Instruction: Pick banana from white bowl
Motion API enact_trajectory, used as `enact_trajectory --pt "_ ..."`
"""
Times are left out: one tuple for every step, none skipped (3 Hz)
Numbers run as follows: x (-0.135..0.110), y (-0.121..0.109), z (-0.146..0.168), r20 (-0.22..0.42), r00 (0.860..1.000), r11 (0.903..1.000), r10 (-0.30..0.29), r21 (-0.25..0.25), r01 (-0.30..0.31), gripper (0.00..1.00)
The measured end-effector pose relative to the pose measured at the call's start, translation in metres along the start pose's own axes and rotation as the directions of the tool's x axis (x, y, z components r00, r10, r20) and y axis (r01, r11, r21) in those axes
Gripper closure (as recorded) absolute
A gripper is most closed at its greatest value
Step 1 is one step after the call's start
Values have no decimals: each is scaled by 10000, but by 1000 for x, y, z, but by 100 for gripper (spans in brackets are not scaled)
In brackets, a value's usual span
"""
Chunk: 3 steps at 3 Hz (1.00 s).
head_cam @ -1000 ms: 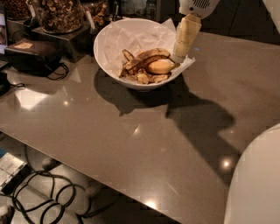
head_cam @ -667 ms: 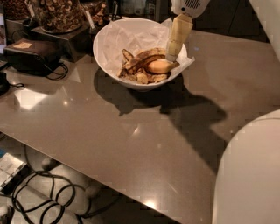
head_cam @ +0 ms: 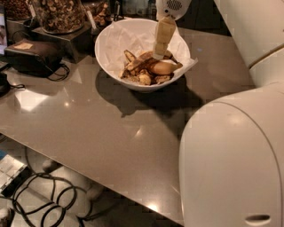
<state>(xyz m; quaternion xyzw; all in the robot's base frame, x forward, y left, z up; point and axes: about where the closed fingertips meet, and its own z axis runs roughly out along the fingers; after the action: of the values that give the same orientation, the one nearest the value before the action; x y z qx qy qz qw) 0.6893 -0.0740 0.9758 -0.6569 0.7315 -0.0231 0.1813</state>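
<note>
The white bowl [head_cam: 111, 57], lined with crinkled white paper, stands on the grey-brown table at the upper middle of the camera view. Inside lies the banana [head_cam: 138, 62], dark brown with dull yellow streaks, among small peel scraps. A short, plump, brighter yellow piece [head_cam: 163, 68] lies to its right. My gripper [head_cam: 159, 54] reaches down from above towards the right half of the bowl. Its cream-coloured tip is over the pile, near the yellow piece. I cannot tell whether it touches the banana.
A glass jar of nuts [head_cam: 57, 13] stands on a dark box at the back left, with a black pouch [head_cam: 31, 55] beside it. My white body [head_cam: 235, 159] fills the lower right. The table's front edge runs diagonally, with cables [head_cam: 49, 199] on the floor below.
The gripper has moved left and down, from over the bowl's right rim to over the pile inside. My body fills more of the right side.
</note>
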Motion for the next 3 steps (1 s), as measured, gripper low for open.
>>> enact_trajectory --pt "-8 -4 11 1 10000 9999 -57 -117 57 22" --pt "-10 -6 20 16 10000 9998 15 -205 -14 25" --pt "-8 -6 29 -7 9999 9993 141 -339 -141 31"
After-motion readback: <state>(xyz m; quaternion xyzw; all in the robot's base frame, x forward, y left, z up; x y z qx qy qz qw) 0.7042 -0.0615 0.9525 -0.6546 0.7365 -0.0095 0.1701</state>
